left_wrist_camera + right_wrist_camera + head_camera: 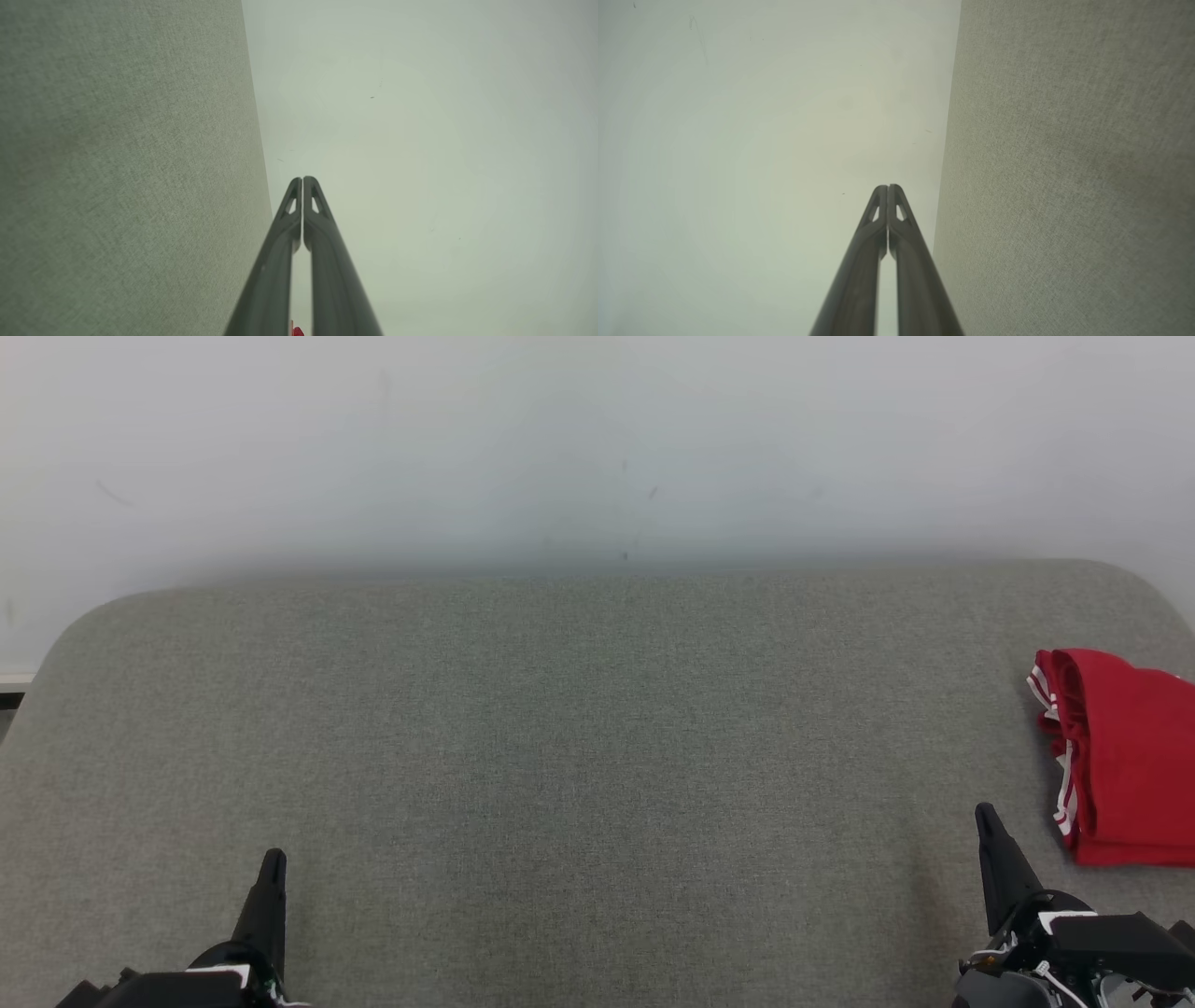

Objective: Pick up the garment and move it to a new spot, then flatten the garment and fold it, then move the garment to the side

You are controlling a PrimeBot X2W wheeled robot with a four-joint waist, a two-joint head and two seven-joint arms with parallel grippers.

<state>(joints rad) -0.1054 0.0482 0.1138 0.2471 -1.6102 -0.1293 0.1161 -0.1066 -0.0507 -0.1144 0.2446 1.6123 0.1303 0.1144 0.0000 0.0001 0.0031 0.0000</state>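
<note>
Honestly, looking at a red garment (1125,756) parked way over at the right edge of the grey padded surface (560,728), partly cut off by the border of the head view. Seems doubled over into a flattish stack, with white-striped trim down the left side and a gathered opening at the upper left corner. Lying just beside the right gripper (986,814), up and to the right of its tip, not touching. Well apart from the left gripper (274,855) down at the lower left.

Both sets of jaws pinched fully together, tip against tip, nothing held. Same story in both wrist views: fingers (859,270) pressed flush, pale wall (738,140) and the padded surface behind, plus a bit of the red garment at the bottom edge of the left one.

Handling-wise, probably light, soft and floppy, zero stiffness, so bound to droop and fall open when lifted from a single point. Not fragile. Not slippery either; more likely to drag on that woven cover than slide. Best bet for a hold: pinch through every layer at the thick striped edge on the left side, nearest the right gripper. Or take two corners, one per gripper, to keep the stack from spilling. Need to spread the jaws first, obviously. Worth watching for snagging only the top layer and peeling the fold apart.
</note>
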